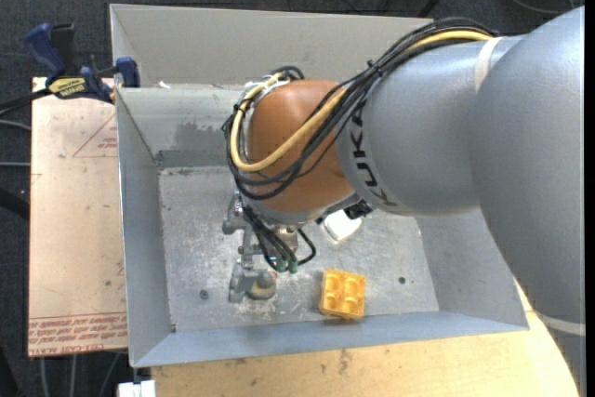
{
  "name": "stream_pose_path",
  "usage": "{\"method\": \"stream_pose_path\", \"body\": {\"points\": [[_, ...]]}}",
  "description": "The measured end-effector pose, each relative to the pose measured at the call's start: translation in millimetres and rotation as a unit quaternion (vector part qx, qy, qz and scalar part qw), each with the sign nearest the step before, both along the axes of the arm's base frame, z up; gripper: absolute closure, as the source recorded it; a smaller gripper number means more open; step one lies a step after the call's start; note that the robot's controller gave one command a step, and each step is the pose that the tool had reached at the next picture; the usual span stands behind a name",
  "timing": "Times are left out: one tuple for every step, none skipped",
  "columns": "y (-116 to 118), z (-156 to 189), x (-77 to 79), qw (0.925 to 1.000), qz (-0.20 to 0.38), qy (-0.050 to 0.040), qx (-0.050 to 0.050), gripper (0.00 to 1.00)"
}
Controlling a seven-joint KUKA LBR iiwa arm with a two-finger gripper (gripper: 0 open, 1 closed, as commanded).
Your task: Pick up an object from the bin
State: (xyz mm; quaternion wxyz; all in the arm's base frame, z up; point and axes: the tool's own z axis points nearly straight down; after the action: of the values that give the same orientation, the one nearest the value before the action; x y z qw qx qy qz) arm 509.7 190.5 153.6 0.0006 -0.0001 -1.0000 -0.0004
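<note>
Gripper [251, 282] is sitting low at 6 o'clock of the grey metal bin [139, 218], just beside a small dull-olive rounded object [265, 286], opening I cannot tell; closing off-centre would be risking rolling it toward the yellow studded plastic block [341, 294] at its 3 o'clock.

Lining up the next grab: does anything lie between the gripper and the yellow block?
Only a small roundish olive thing, close by the gripper on the block's side. Past it the bin floor is bare to the yellow block. The white thing lies farther back, off that line.
</note>
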Motion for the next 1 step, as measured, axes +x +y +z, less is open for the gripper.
{"method": "stream_pose_path", "body": {"points": [[-13.6, -25.5, -6.3, 0.9978, 0.065, -0.0045, 0.002, 0.00]]}}
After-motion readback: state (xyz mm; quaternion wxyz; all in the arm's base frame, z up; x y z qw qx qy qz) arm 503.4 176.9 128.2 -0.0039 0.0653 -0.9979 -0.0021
